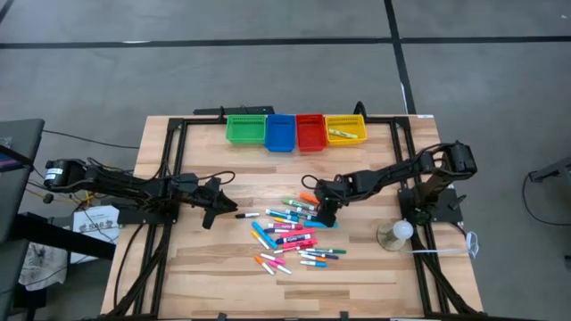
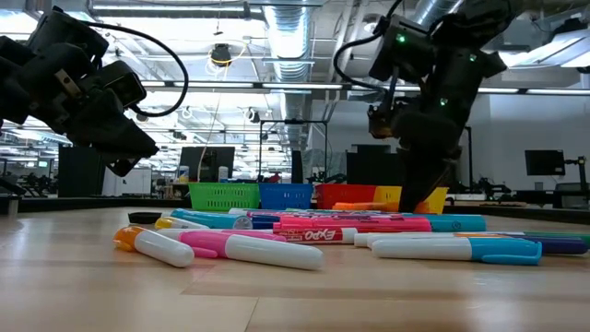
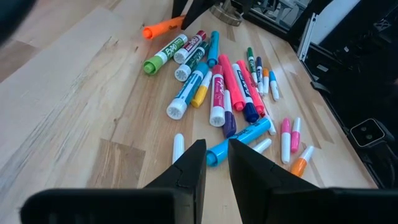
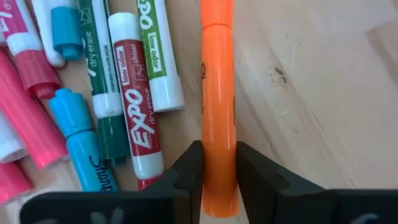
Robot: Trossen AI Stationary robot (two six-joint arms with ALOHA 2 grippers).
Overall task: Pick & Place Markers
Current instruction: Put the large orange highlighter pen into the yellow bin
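the right gripper (image 4: 217, 163) pinches an orange marker (image 4: 217, 93) at centre frame. the left gripper (image 3: 216, 163), lower centre, is nearly closed, holding nothing.

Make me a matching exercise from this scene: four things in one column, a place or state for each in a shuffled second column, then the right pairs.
Things
1. right gripper
2. left gripper
3. yellow bin
4. green bin

Places or states
A. at the row's left end in the high view
B. closed on an orange marker lying on the table
C. holds nothing, left of the marker pile
D. has markers lying in it

Pairs: 1-B, 2-C, 3-D, 4-A
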